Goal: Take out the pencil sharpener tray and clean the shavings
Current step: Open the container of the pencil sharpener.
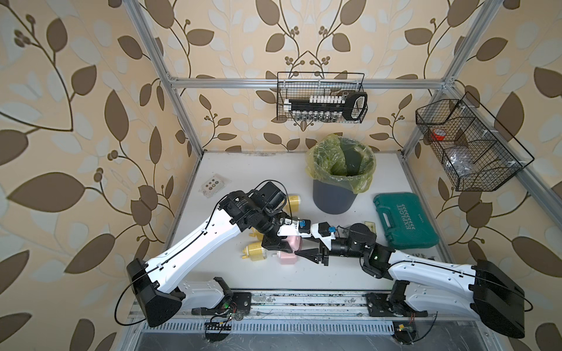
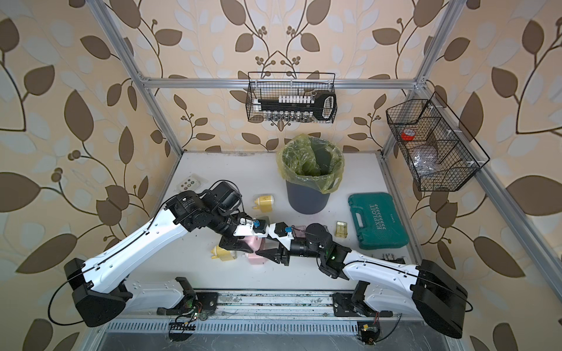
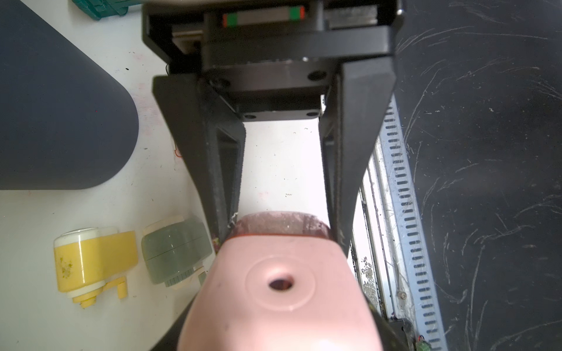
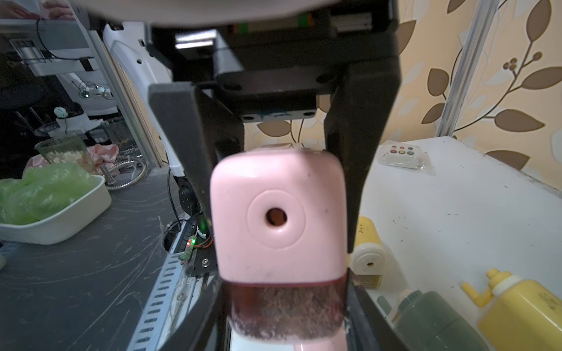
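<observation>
Bases of both arms sat on the rail at the front edge of the bench. The left arm climbed diagonally toward the middle with its wrist bent downward. The right arm ran low and nearly level toward it, so the two wrists faced each other.

Between them hung the pink pencil sharpener, apparently lifted off the bench. Its long axis lay along the line joining the wrists. The pink body pointed toward the left arm and the translucent tray toward the right arm.

The right gripper had its jaws clamped on the two sides of the tray, just where it met the body. The left gripper had its jaws pressed against the two flanks of the body, with no gap visible. The tray sat fully home in the body, and the shavings showed as a brown speckled mass behind its wall.

The coming separation probably turned on a straight pull along this shared axis, each arm drawing back toward its own side. A skewed pull risked jamming the tray or spilling its contents.

Just beyond the jaws, a second pink sharpener and a yellow sharpener lay on the bench. Farther back stood the lined waste bin, the likely place for emptying.
</observation>
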Tool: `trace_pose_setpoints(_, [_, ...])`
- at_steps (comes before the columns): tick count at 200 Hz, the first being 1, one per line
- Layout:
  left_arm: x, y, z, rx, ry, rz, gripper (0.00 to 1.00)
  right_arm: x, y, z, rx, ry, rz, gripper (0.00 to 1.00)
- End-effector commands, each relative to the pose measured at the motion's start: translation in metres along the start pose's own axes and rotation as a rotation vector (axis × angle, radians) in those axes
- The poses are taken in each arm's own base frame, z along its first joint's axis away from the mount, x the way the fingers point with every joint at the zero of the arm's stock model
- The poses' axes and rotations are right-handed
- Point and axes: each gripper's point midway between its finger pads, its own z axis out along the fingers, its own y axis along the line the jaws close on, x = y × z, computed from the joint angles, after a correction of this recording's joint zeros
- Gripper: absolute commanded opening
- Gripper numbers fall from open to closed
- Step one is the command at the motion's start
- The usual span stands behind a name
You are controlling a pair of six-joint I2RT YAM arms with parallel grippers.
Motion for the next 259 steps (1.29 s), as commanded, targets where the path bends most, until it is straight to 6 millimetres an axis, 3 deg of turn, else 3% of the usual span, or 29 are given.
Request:
trace_pose_setpoints(1, [-0.012, -0.005, -0.004, 0.029, -0.056, 0.007, 0.00, 0.004, -0.006, -0.002, 0.038, 0.004, 0.029, 0.29])
trace_pose_setpoints(22, [-0.007, -0.007, -0.001, 0.039, -0.039, -0.002, 0.00, 0.001, -0.009, -0.003, 0.054, -0.002, 0.041, 0.00])
trace_pose_setpoints(97, [0.013, -0.011, 0.009, 0.069, 0.048, -0.029, 0.00, -0.001, -0.017, -0.011, 0.120, -0.011, 0.067, 0.00])
trace_pose_setpoints(166, [0.020, -0.011, 0.012, 0.065, 0.074, -0.033, 0.00, 0.003, -0.016, -0.023, 0.148, 0.011, 0.031, 0.00])
trace_pose_setpoints(259, [0.008, -0.009, 0.005, 0.033, 0.020, -0.015, 0.00, 0.001, -0.014, -0.035, 0.162, -0.006, 0.017, 0.00])
